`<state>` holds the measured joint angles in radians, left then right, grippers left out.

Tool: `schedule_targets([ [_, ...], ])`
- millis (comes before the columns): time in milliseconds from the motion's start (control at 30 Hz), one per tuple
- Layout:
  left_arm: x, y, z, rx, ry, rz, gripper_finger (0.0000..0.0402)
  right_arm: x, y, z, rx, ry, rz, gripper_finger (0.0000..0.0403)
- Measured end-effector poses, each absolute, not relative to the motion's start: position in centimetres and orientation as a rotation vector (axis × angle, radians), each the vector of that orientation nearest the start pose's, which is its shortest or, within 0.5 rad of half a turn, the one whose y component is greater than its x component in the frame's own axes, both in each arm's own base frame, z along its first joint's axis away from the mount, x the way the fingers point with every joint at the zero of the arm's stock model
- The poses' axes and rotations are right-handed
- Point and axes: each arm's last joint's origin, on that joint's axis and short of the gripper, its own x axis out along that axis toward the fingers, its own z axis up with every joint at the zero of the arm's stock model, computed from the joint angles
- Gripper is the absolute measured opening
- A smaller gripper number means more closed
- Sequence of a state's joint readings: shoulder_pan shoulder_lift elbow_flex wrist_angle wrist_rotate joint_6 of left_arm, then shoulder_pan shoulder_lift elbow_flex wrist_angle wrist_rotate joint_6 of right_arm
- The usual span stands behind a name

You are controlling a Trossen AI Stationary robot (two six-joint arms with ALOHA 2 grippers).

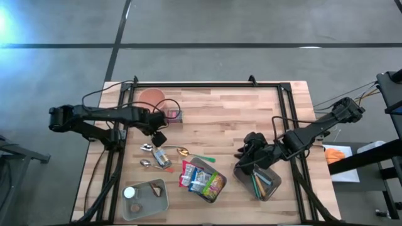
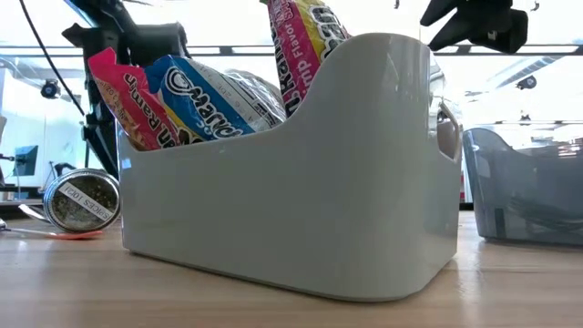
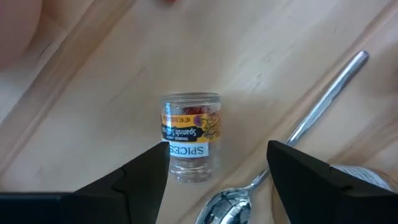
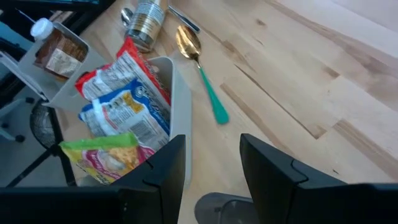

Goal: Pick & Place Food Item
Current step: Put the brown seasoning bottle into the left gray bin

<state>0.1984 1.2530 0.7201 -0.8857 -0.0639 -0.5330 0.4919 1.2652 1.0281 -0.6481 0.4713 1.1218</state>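
Observation:
A small glass spice jar (image 3: 189, 137) with a yellow and white label lies on its side on the wooden table. My left gripper (image 3: 217, 148) points straight down over it, open, one finger on either side of the jar and neither touching it. In the high view the left gripper (image 1: 159, 138) covers the jar. My right gripper (image 1: 246, 150) hangs open and slanted down near the dark grey bin (image 1: 260, 179), with nothing between its fingers (image 4: 273, 174).
A silver spoon (image 3: 314, 115) lies close beside the jar. A gold spoon with a green handle (image 4: 202, 74) and a bigger jar (image 4: 146, 22) lie nearby. A white bin (image 1: 204, 182) holds snack packets. A tray (image 1: 146, 198) sits at the near left, a pink plate (image 1: 151, 97) at the far left.

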Motion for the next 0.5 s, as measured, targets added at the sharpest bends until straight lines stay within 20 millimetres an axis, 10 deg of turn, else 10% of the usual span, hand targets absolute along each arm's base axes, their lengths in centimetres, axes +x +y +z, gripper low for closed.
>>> schedule_targets([
  [500, 18.4, 4.2, 16.8, -0.566, 1.310, 0.615, 0.0275, 23.1, 10.8, 28.6, 0.662, 0.656, -0.385, 0.0151],
])
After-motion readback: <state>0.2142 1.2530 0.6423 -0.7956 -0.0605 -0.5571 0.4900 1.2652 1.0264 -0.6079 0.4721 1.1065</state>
